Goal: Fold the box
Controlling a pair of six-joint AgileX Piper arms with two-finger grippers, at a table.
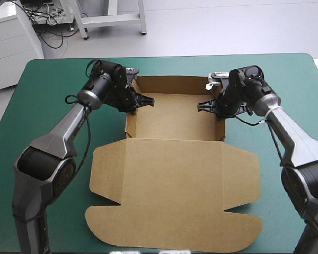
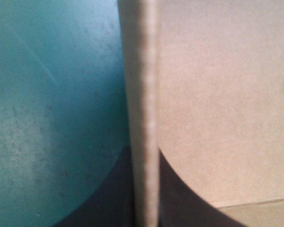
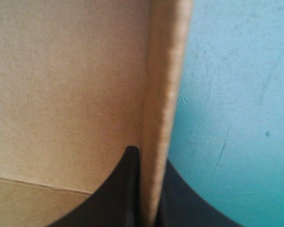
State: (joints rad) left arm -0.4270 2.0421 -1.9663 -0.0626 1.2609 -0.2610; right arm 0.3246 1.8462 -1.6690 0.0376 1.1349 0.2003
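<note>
One box (image 1: 175, 164), brown: walled tray at the centre of the table (image 1: 286, 79), lid (image 1: 175, 201) flat, reaching nearly to the near edge. Bare table left of, right of and beyond the box. Two tools: left tool (image 1: 147, 101) clamped on the box's left wall, right tool (image 1: 202, 106) on its right wall.

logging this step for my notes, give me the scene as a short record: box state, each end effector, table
box: brown, open tray at the far side, lid flat toward the near edge
left end effector: shut on the tray's left wall
right end effector: shut on the tray's right wall
table: teal-green cover
</note>
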